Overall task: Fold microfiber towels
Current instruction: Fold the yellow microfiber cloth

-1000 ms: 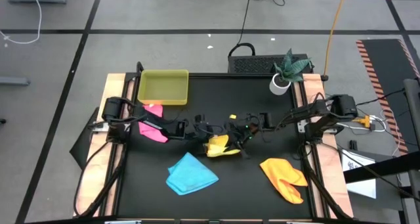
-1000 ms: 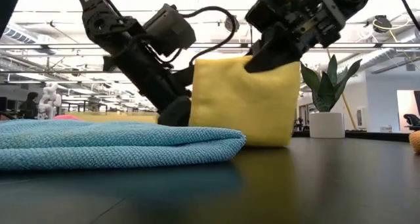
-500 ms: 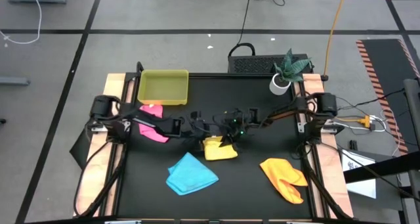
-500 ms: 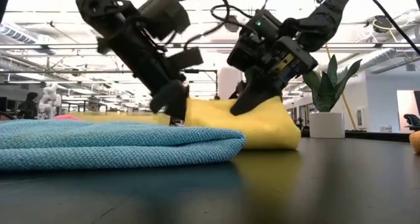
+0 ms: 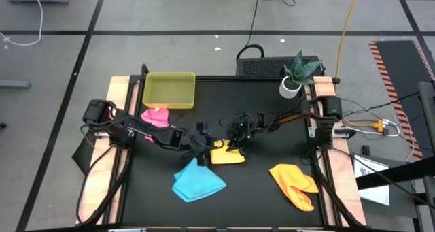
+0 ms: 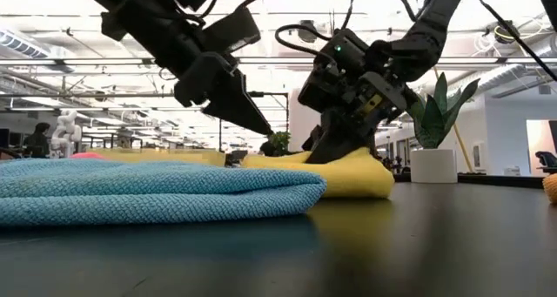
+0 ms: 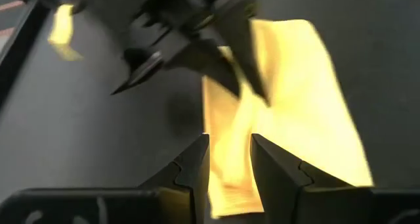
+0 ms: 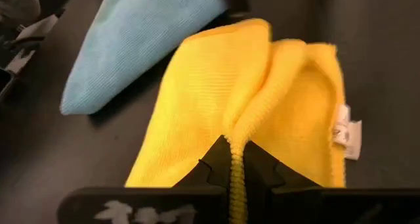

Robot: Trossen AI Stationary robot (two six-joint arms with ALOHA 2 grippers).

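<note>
While the right gripper (image 8: 235, 166) stays clenched on a bunched edge of the yellow towel (image 8: 216, 106) lying folded beneath it, the left gripper (image 7: 230, 159) hangs just above, part-open and empty, over soft, light, limp cloth best pinched at corners.

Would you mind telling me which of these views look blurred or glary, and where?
Left wrist view: the right claw above the yellow towel is smeared by blur. Low view: bright ceiling lights wash out the background, and the blue towel up close looks soft. High view: evenly lit.
</note>
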